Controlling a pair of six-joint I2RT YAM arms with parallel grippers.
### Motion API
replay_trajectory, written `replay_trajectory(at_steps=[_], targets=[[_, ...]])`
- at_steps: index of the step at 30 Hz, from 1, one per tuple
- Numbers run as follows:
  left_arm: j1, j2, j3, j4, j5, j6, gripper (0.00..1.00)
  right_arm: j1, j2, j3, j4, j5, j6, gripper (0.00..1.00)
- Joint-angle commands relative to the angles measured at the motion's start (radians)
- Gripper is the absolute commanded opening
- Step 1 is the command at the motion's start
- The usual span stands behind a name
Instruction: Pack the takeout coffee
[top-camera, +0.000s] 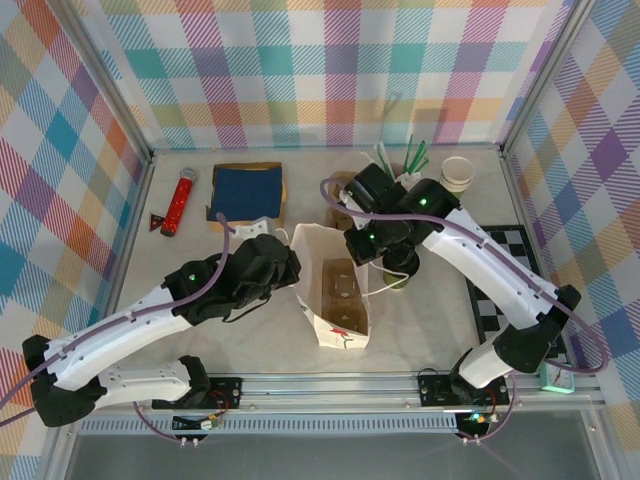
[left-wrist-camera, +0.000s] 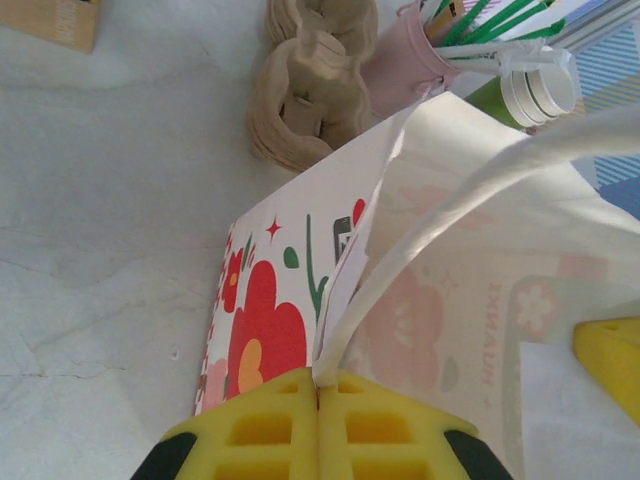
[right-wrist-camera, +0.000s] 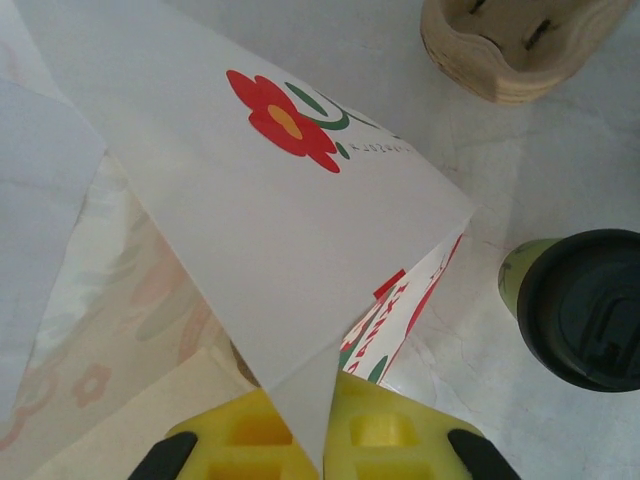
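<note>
Right gripper (right-wrist-camera: 310, 425): bottom centre, yellow fingers pinched on the bag's edge.
Paper bag (right-wrist-camera: 280, 230): white, red flower, centre-left.
Takeout coffee (right-wrist-camera: 585, 305): lower right, black lid, seemingly clear of bag.
Cup carrier (right-wrist-camera: 520, 45): upper right.

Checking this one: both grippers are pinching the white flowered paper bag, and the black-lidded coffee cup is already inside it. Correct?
Not quite. The coffee cup is not inside the bag: the right wrist view shows it standing on the table next to the paper bag. The left gripper and right gripper do both pinch the bag.
</note>
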Motion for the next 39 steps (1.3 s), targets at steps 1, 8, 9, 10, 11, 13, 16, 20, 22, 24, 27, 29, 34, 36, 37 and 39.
replay_trajectory(at_steps=[1,8,9,10,11,13,16,20,22,24,27,29,34,36,37,39], targets=[[0.017,0.025,0.036,-0.022,0.029,-0.012,0.00,-0.019,-0.023,-0.023,-0.011,-0.038,-0.019,0.07],[0.022,0.040,0.067,-0.031,0.018,0.010,0.18,-0.044,-0.011,-0.021,-0.019,0.015,-0.036,0.18],[0.021,0.041,0.069,-0.035,0.015,0.012,0.21,-0.046,-0.010,-0.018,-0.017,0.019,-0.040,0.20],[0.021,0.041,0.073,-0.037,0.014,0.015,0.26,-0.049,-0.008,-0.015,-0.016,0.019,-0.044,0.23],[0.022,0.042,0.076,-0.039,0.011,0.021,0.31,-0.049,-0.005,-0.010,-0.017,0.023,-0.048,0.29],[0.022,0.044,0.091,-0.046,0.005,0.037,0.41,-0.051,0.002,0.005,-0.022,0.034,-0.053,0.35],[0.023,0.055,0.129,-0.070,-0.004,0.073,0.53,-0.053,0.008,0.032,-0.027,0.047,-0.058,0.40],[0.023,0.075,0.180,-0.102,-0.011,0.121,0.62,-0.053,0.022,0.086,-0.043,0.064,-0.067,0.47],[0.023,0.081,0.199,-0.119,-0.024,0.147,0.63,-0.053,0.031,0.110,-0.051,0.069,-0.070,0.47],[0.023,0.084,0.215,-0.136,-0.044,0.173,0.64,-0.054,0.042,0.127,-0.055,0.073,-0.076,0.42],[0.028,0.090,0.242,-0.159,-0.072,0.216,0.65,-0.054,0.065,0.147,-0.069,0.084,-0.083,0.36],[0.039,0.098,0.266,-0.183,-0.086,0.250,0.66,-0.054,0.079,0.152,-0.071,0.092,-0.086,0.32],[0.084,0.099,0.314,-0.210,-0.051,0.321,0.67,-0.054,0.105,0.167,-0.076,0.155,-0.095,0.30],[0.087,0.096,0.337,-0.219,-0.052,0.354,0.68,-0.054,0.115,0.178,-0.076,0.174,-0.104,0.30],[0.091,0.098,0.352,-0.229,-0.059,0.368,0.69,-0.054,0.122,0.184,-0.075,0.180,-0.109,0.30],[0.104,0.102,0.371,-0.235,-0.060,0.401,0.70,-0.054,0.132,0.199,-0.072,0.180,-0.118,0.26]])
